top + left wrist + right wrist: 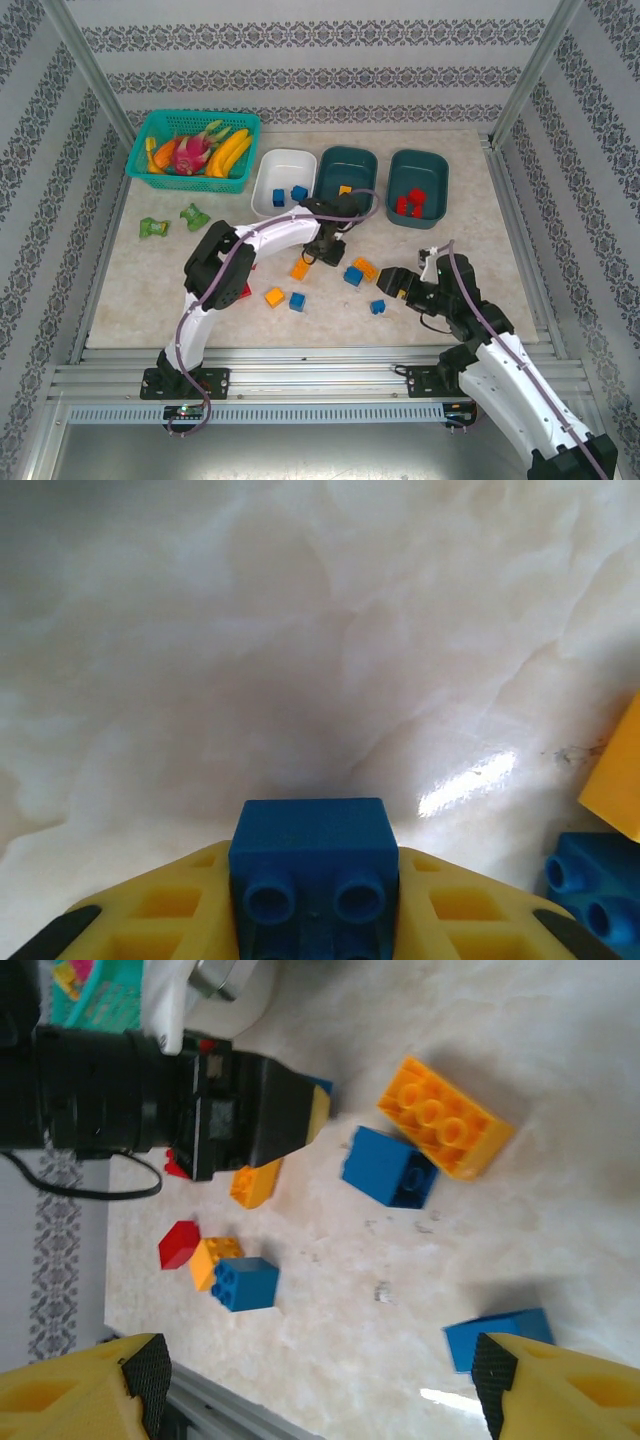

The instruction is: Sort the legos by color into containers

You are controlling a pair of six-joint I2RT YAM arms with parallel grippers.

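Note:
My left gripper (313, 905) is shut on a blue lego (310, 838), its yellow fingers pressed against both sides just above the table. From above, that gripper (326, 252) is low in front of the middle teal container (346, 165). My right gripper (320, 1385) stands open over bare table, and a blue lego (498, 1338) lies by one fingertip. Orange legos (299, 270), blue legos (353, 276) and two red ones (243, 291) lie loose. The white container (283, 165) holds blue legos, the middle teal one an orange lego, and the right teal container (417, 170) red ones.
A turquoise mesh basket (150, 150) of toy fruit stands at the back left, with two green wrappers (153, 228) in front of it. Metal frame posts and patterned walls border the table. A rail runs along the near edge.

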